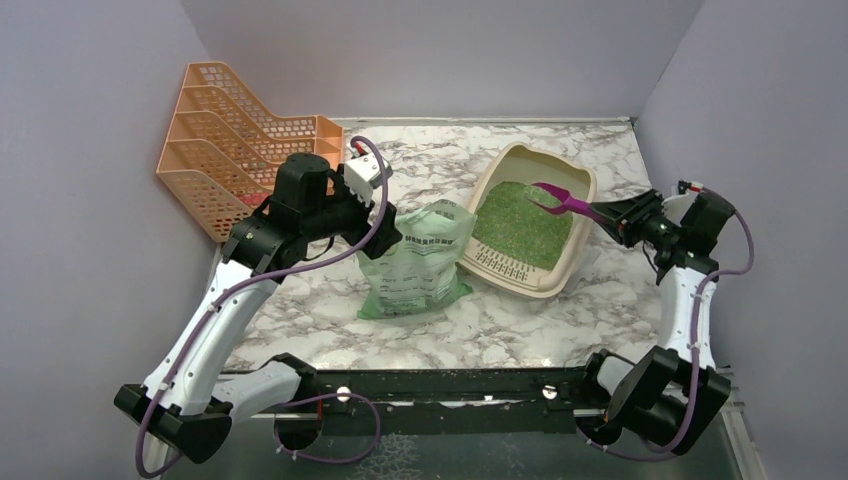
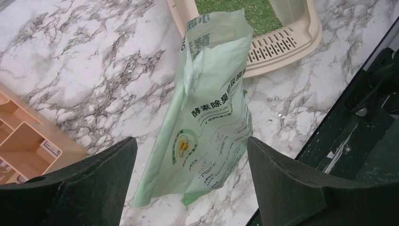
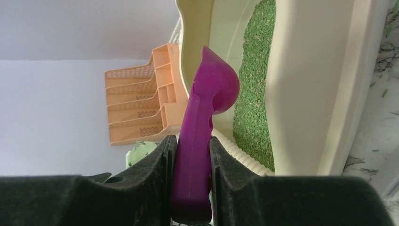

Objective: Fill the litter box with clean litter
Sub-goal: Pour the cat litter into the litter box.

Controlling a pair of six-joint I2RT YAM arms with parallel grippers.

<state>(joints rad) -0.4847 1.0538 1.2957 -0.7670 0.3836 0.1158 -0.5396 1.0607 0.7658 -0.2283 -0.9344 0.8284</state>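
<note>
Observe left gripper (image 2: 188, 146) spread wide off the litter bag (image 1: 415, 262) parked at table (image 1: 600, 320) centre beside the litter box (image 1: 508, 266); right gripper (image 3: 192, 146) clenched on magenta scoop (image 3: 211, 89) over the clean litter (image 1: 520, 220) inside, likely for levelling.

Beige litter box (image 1: 508, 263), green litter (image 1: 515, 225), pale-green printed bag (image 1: 415, 265), magenta scoop (image 1: 565, 203), orange mesh rack (image 1: 215, 150), grey-veined marble table (image 1: 540, 325).

Looks like a staged robotics lab booth, not a home: plain grey-violet panel walls (image 1: 430, 50) closing in left, far and right, a marble-print table (image 1: 600, 300), two robot arms (image 1: 215, 320) bolted to a black rail (image 1: 450, 385) along the near edge, an orange mesh rack (image 1: 215, 150) far left.
</note>
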